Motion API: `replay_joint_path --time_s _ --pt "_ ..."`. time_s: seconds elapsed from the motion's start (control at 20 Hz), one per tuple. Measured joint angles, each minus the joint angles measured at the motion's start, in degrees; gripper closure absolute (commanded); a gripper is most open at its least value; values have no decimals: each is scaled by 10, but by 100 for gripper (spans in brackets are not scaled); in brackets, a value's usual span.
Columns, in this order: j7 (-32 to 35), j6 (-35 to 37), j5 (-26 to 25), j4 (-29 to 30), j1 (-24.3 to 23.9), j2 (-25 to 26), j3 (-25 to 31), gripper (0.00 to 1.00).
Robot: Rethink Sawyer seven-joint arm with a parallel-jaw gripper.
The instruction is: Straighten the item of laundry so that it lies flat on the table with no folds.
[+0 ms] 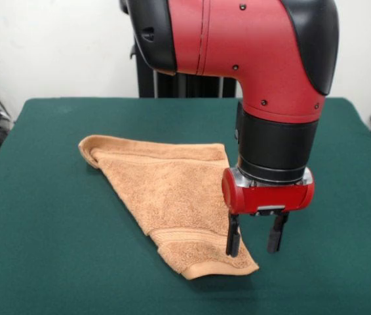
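The towel (166,197) lies on the table (48,230) folded into a rough triangle, not yet flat. Taking the towel as the landmark and reading left to right: its left corner is rolled over into a small curl; its long upper edge runs right to a corner just left of the arm's black wrist section; its lower point, with a woven border band and hem, sits toward the near edge of the table.

The gripper (255,237) stands at the towel's right edge, just above that lower point. The fingers (233,237) are parted, with nothing between them. The left finger is over the towel's right border; the right finger is over bare felt beside it. Contact with the cloth cannot be confirmed.

Procedure for the step in hand, as judged from this layout:
1. Lower the gripper so the jaws straddle only the upper layer at the towel's right edge.
2. Close on that layer alone; taking both layers drags the whole towel.
3. Lift slightly and draw away from the towel's fold line, to the right.
4. Release once the layer lies flat.

The curl at the towel's left corner needs separate treatment.
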Motion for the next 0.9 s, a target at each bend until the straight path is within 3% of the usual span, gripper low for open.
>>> replay_joint_path --time_s 0.9 --pt "0 0 -3 0 0 7 0 0"
